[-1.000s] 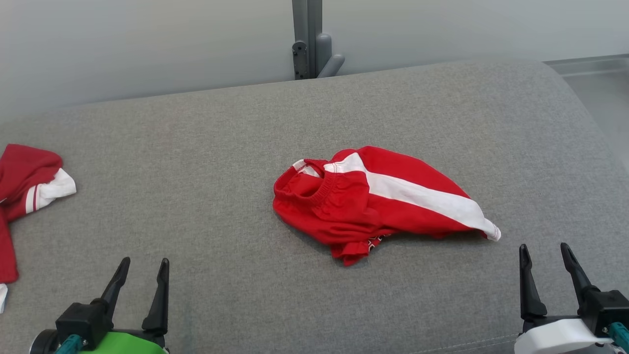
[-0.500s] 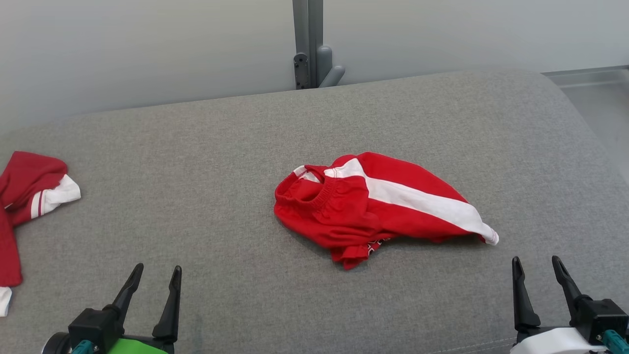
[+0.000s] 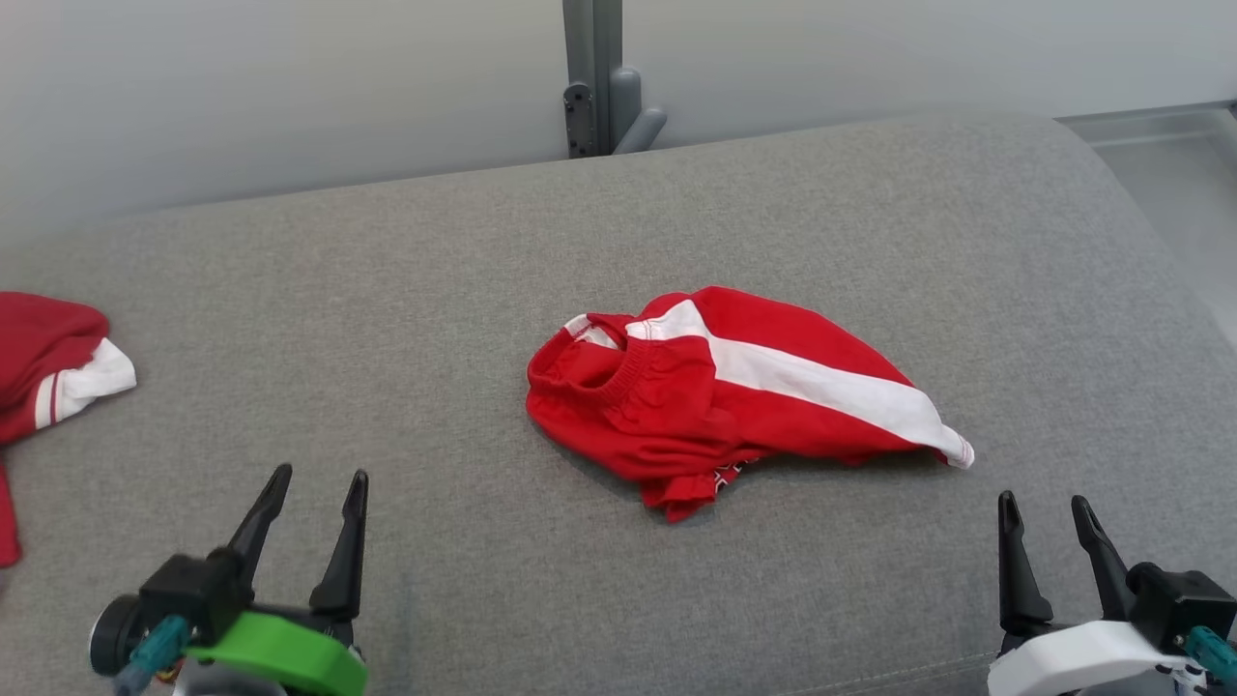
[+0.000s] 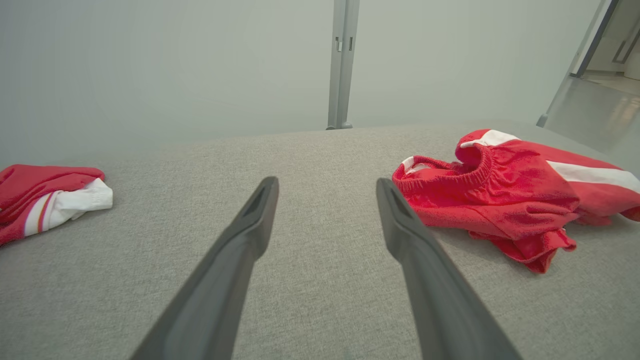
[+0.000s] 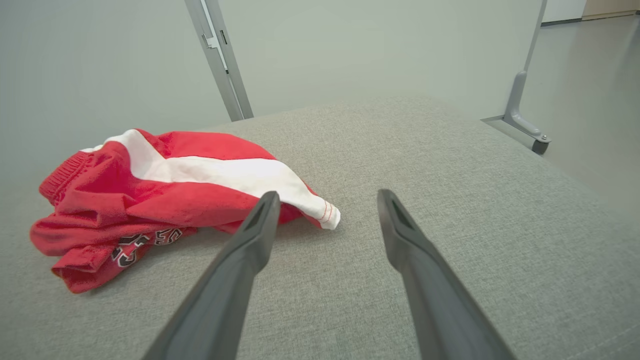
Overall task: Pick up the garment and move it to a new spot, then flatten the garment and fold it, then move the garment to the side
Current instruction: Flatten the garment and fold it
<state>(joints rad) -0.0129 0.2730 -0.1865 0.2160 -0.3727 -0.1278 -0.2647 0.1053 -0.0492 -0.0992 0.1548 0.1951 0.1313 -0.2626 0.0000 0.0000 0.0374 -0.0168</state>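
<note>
The garment (image 3: 734,387), a pair of red shorts with a broad white stripe (image 3: 821,382), lies crumpled in a loose heap near the middle of the padded grey worktop (image 3: 387,290), between the two arms and well apart from a second red and white garment (image 3: 53,372) at the far left edge. It looks light, soft and limp, so it should sag and drape from whatever point lifts it, and the layers will likely slide over one another rather than hold a shape. A pinch that catches only the top fold may peel one layer off. The gathered elastic waistband (image 3: 628,375) on the left side of the heap is the thickest, firmest part and seems the surest place for a hold. The white hem corner (image 3: 957,449) pokes out on the right, just ahead of the right gripper (image 3: 1044,498), and offers a second hold for spreading. The left gripper (image 3: 321,472) sits above the table, off to the front left of the heap. Both pairs of fingers (image 4: 240,250) stand wide apart and hold nothing, clear of the cloth.
</note>
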